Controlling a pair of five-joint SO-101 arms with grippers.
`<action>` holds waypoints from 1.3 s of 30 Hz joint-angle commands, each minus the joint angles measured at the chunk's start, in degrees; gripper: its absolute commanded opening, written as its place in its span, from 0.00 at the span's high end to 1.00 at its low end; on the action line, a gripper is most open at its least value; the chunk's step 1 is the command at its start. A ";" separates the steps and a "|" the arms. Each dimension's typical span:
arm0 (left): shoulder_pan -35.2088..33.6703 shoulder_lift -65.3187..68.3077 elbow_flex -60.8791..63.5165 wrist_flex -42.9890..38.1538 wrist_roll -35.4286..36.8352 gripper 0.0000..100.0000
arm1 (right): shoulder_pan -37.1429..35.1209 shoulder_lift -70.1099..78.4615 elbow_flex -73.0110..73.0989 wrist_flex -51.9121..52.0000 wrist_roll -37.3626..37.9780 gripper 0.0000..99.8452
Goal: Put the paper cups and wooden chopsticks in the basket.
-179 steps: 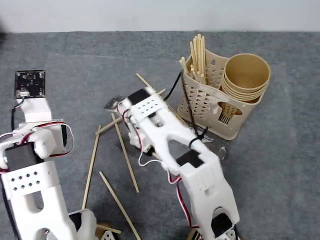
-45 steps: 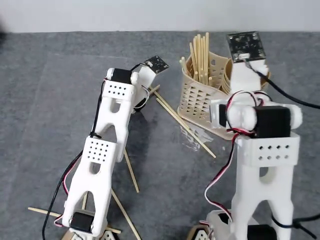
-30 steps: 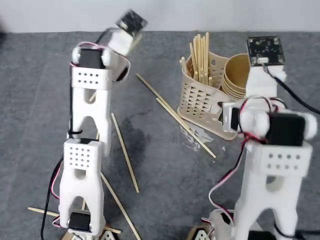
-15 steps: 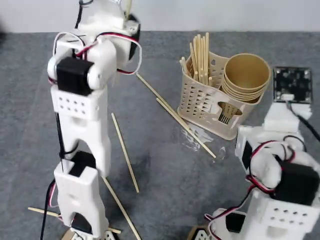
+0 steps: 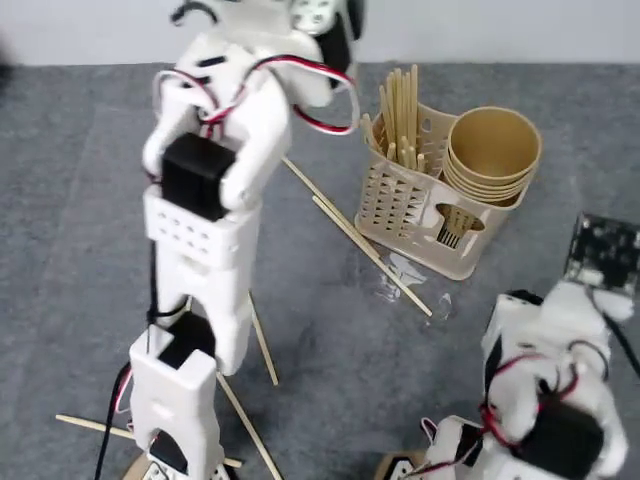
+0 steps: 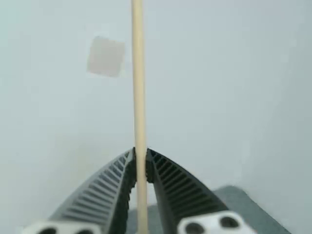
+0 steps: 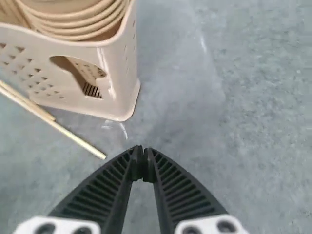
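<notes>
**Table stock: one chopstick held aloft, basket part-filled**

1. A grey table [image 5: 90, 200] is seen running out to the side and near edges of the high view, and is bounded at the far side by a pale wall [image 5: 500, 30]. Bare stretches are found left of the left arm, right of the basket, and between the basket and the right arm.
2. The left arm [image 5: 215, 200] is raised tall at left of centre. Its upper end is cut by the top edge of the high view, near the basket's far-left corner.
3. The right arm [image 5: 545, 400] is folded low at the near right corner, well apart from the basket.
4. The basket [image 5: 410, 215], beige and perforated, is set right of centre toward the far side.
5. The paper cups [image 5: 495, 150] are nested in one stack, upright in the basket's right compartment.
6. A bundle of wooden chopsticks [image 5: 398, 110] is stood upright in the left compartment, tips above the rim.
7. A loose pair [image 5: 350, 225] is laid diagonally on the table along the basket's near-left foot. Three further sticks are laid by the left arm's base: one [image 5: 263, 345] partly covered by the arm, one [image 5: 245, 425] nearer, and one [image 5: 90, 425] close to the near edge.
8. The left gripper [image 6: 140, 156] is clamped, jaws narrow, on a single chopstick [image 6: 138, 73], which is seen against the wall.
9. The right gripper [image 7: 141, 155] is pressed closed with nothing between its jaws, over bare table just short of the basket's corner [image 7: 73, 83] and the loose pair's end [image 7: 53, 122].
</notes>
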 commanded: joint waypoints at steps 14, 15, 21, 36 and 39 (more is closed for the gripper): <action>3.78 15.56 -1.80 -7.38 3.25 0.99 | 1.45 -11.12 10.46 -4.97 3.69 0.99; 3.96 15.82 -1.80 -6.77 3.16 0.99 | 1.45 -11.12 10.46 -4.88 3.69 0.99; 5.80 16.44 -8.66 3.25 2.55 0.98 | 1.45 -11.21 10.55 -4.88 3.78 0.99; 0.18 11.08 -16.48 21.80 -2.73 0.84 | 1.27 -11.21 10.46 -4.97 5.01 0.99; -2.02 6.59 -16.48 26.46 -4.13 0.84 | 1.19 -11.21 10.20 -5.41 7.47 0.99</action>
